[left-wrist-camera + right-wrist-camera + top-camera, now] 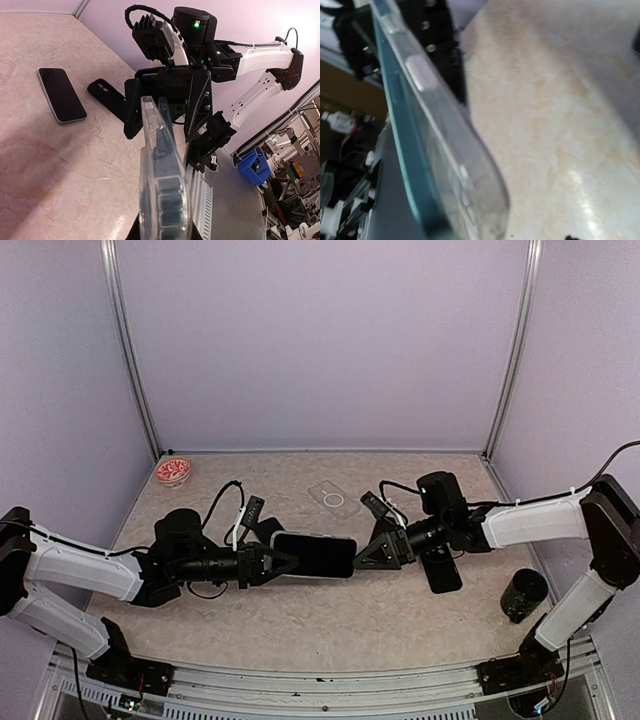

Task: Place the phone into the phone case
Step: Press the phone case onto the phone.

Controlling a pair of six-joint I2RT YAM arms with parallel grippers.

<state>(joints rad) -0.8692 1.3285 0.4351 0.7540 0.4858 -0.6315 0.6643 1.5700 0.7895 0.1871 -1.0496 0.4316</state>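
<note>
Holding phone (315,556) mid-air above desk (300,640), left fingers (278,564) clamped on 1 end; clear case (445,150) seemingly wrapped around it. Right fingers (197,100) spread at opposite end. Seating step; next move likely needs squeeze on unseated edge.

Phone (318,555) teal-edged, black-faced — case (145,150) clear — table (300,625) beige, marbled

Even soft light, right wrist blurred

The left arm (85,575) and right arm (530,523) are clad in white shells with black joints; black cables (129,11) are looped.
</note>
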